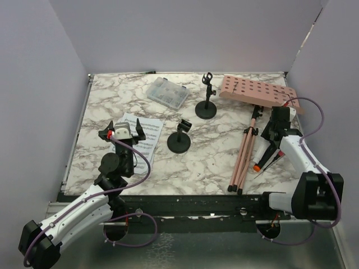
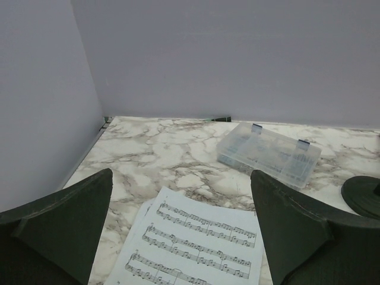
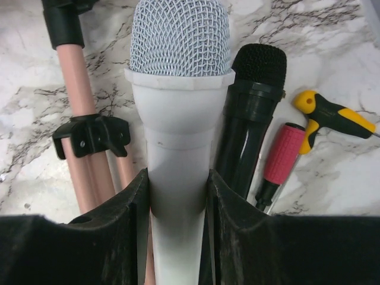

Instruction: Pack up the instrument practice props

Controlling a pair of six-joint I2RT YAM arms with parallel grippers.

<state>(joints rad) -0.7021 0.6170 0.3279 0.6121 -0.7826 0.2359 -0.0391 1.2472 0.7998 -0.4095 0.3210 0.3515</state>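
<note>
Marble-patterned table (image 1: 213, 162) with the practice props spread across it. Your left claw (image 1: 123, 134) stands fully open and holds nothing. It hangs over the near end of the white sheet-music pages (image 1: 147, 134), which lie flat on the left of the table. The left wrist view shows them between the two fingers (image 2: 65, 219). The only print you can make out there is staves of notes; any title or text is too small to read. Beyond the pages lies a clear plastic box (image 2: 268, 151) with its lid closed. Two black round-based mic holders (image 1: 206, 107) (image 1: 179, 143) stand upright and apart near the middle of the table. Your right claw (image 3: 178, 178), on the right of the table, is closed partway around the handle of the white microphone (image 3: 178, 77), one finger on each side and the mesh head pointing away from the wrist. The microphone is raised off the table. The black microphone (image 3: 252, 113) lies just beside it, and farther out lie a red-handled screwdriver (image 3: 284, 153) and a yellow-and-black tool (image 3: 332, 113). On the other side run the folded pink tripod legs (image 3: 77, 89), joined to the pink perforated board (image 1: 258, 92) at the far right.
</note>
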